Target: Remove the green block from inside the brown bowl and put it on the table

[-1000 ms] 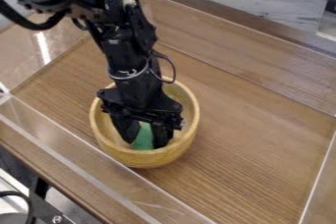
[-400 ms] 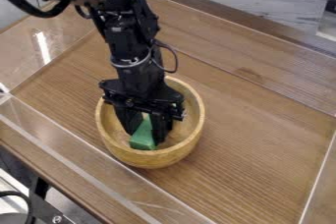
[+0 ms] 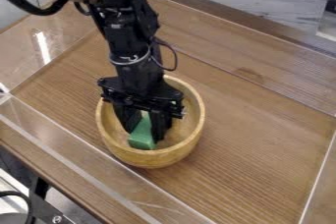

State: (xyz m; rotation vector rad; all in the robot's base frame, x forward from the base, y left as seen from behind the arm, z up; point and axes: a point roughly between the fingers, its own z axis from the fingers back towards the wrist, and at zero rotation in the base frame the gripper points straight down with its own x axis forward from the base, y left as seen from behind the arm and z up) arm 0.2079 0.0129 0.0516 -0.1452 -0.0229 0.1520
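Observation:
The brown bowl (image 3: pixel 188 141) stands on the table (image 3: pixel 256 110), slightly left of centre. My gripper (image 3: pixel 144 128) points straight down into it from the black arm. The green block (image 3: pixel 140 140) stands tilted inside the bowl, its upper end between the black fingers (image 3: pixel 163 122) and its lower end near the bowl's floor. The jaws are closed on the block's sides. The arm's body hides the top of the block and the back of the bowl's inside.
Low clear acrylic walls (image 3: pixel 79 159) border the table at the front and left. A pale surface (image 3: pixel 282 12) lies beyond the table's far edge. Bare wood lies right of the bowl and in front of it.
The arm's upper links have straightened a little, and the bowl sits slightly further right. The gripper stays inside the bowl with the green block between its fingers.

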